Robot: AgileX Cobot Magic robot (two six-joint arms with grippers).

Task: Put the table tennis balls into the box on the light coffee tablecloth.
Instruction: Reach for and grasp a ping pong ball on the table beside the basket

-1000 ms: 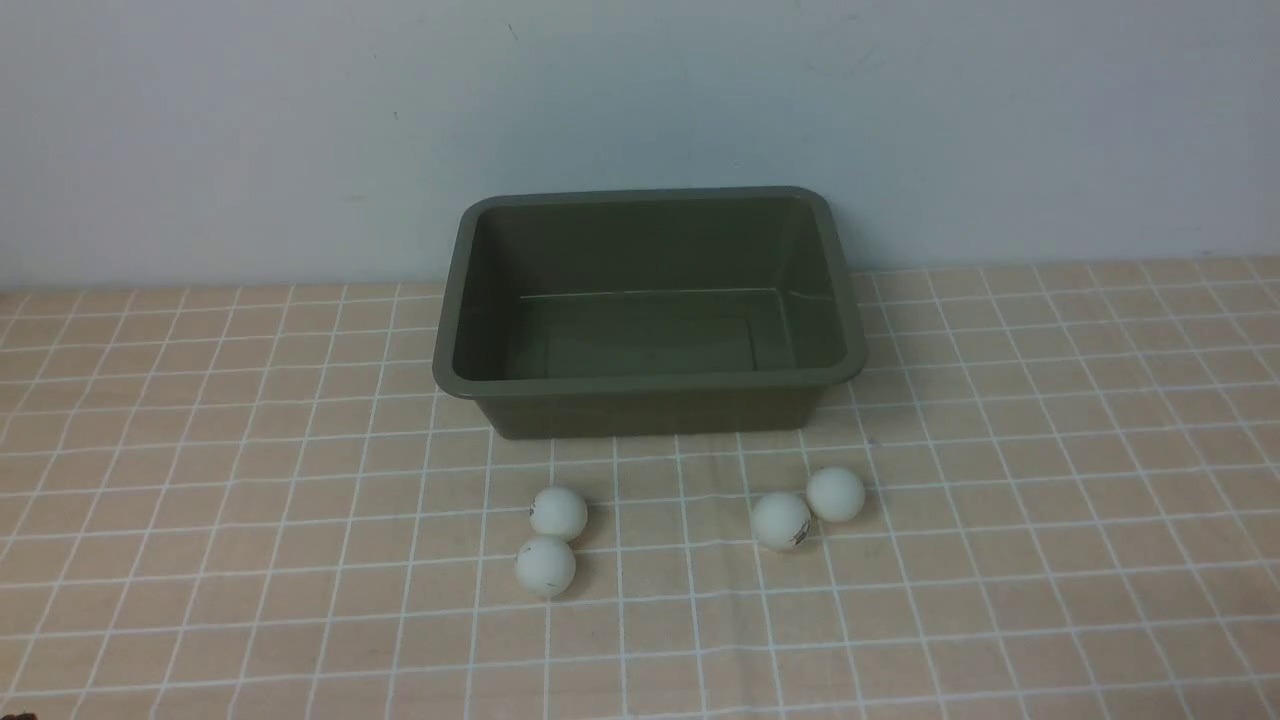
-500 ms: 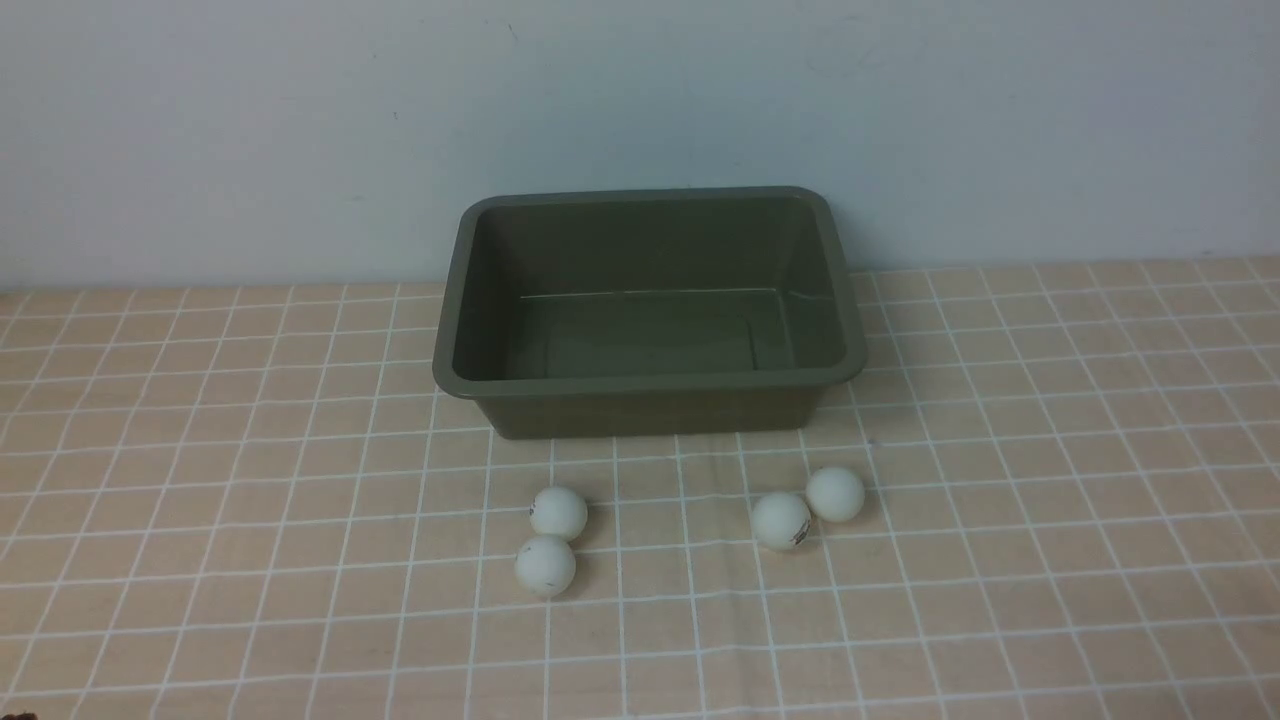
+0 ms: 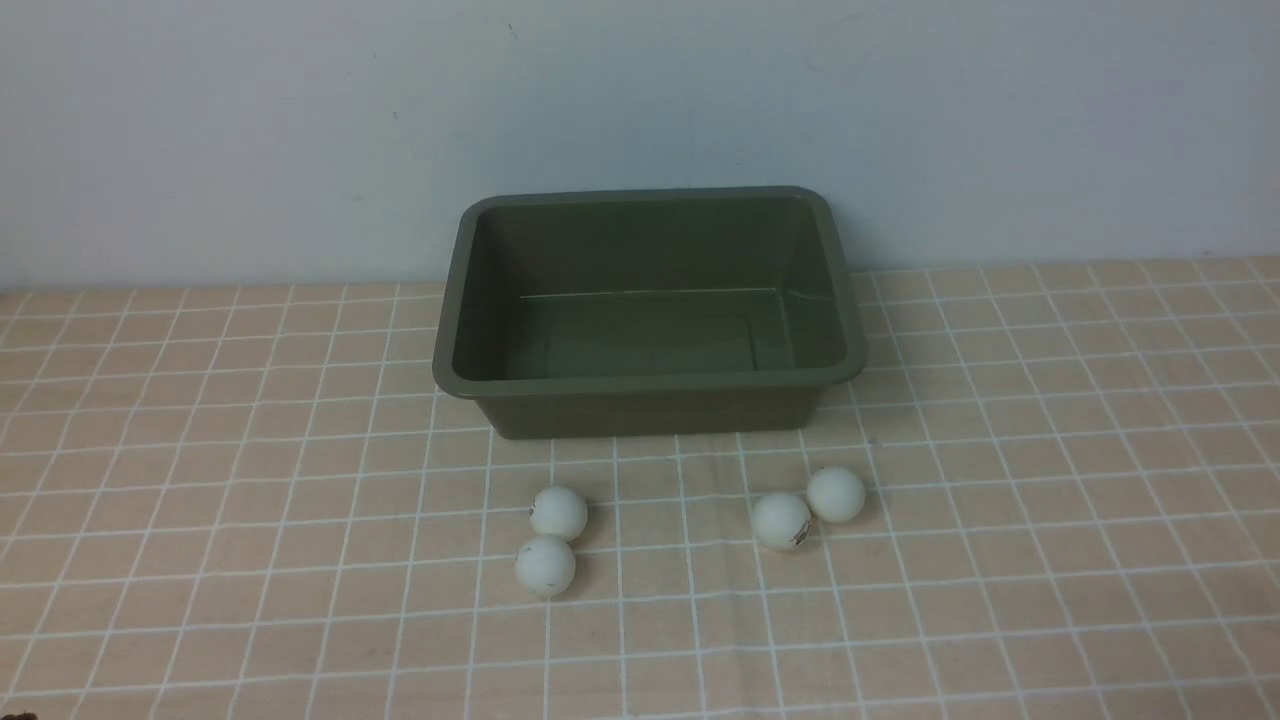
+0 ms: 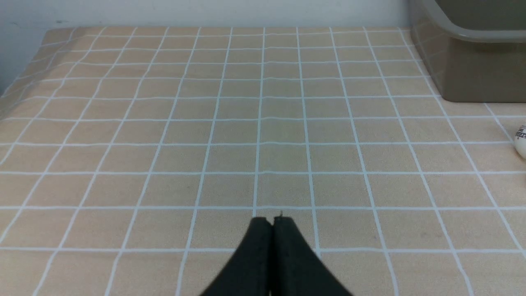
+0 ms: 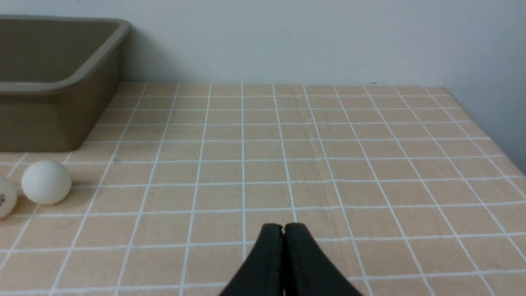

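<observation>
Balls (image 3: 545,567) may roll away if the left gripper (image 4: 272,220) and right gripper (image 5: 283,227), both pinched together empty, nudge them.

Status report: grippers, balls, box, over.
Both shut, empty: left gripper, right gripper. Four table tennis balls on tablecloth, box empty. Nothing in the way.

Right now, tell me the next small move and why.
Probably open the right gripper: its jaws are shut on nothing, all four table tennis balls lie on the tablecloth on the near side of the empty box, and the rightmost ball sits nearest that arm's side.
</observation>
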